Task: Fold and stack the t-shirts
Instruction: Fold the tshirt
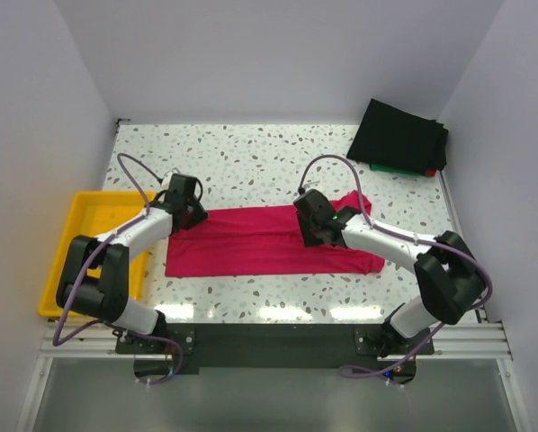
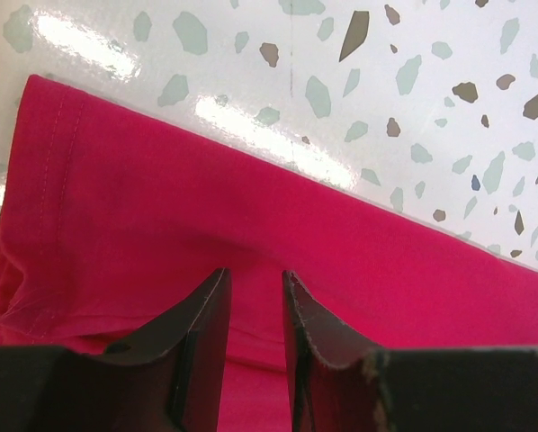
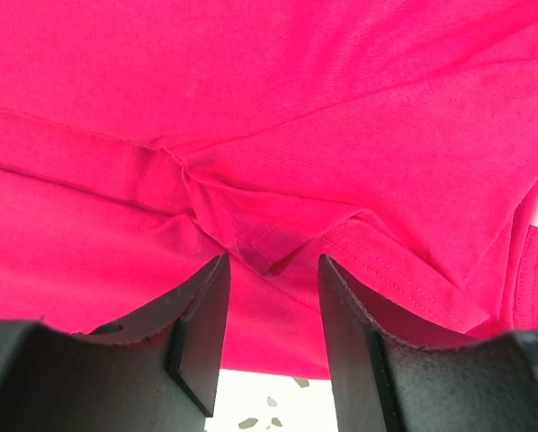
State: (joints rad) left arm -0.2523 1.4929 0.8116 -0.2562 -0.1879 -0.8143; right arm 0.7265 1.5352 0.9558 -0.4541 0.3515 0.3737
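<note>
One crimson-pink t-shirt (image 1: 251,245) lies folded into a long band across the middle of the table. My left gripper (image 1: 191,214) stands over its far left end. In the left wrist view the fingers (image 2: 255,272) are a narrow gap apart above the flat pink cloth (image 2: 161,198), pinching nothing. My right gripper (image 1: 309,222) is low over the shirt's right part, by the sleeve. Its jaws (image 3: 271,261) stand open, with a small raised pucker of hemmed cloth (image 3: 269,238) just beyond the tips, free of both pads. Other folded t-shirts (image 1: 404,135), black on top with green and red edges showing, are stacked at the back right.
A yellow plastic tray (image 1: 89,236) sits at the table's left edge beside the left arm. The speckled tabletop (image 1: 251,162) is walled in by white panels at the back and sides. The dark stack lies close to the right wall.
</note>
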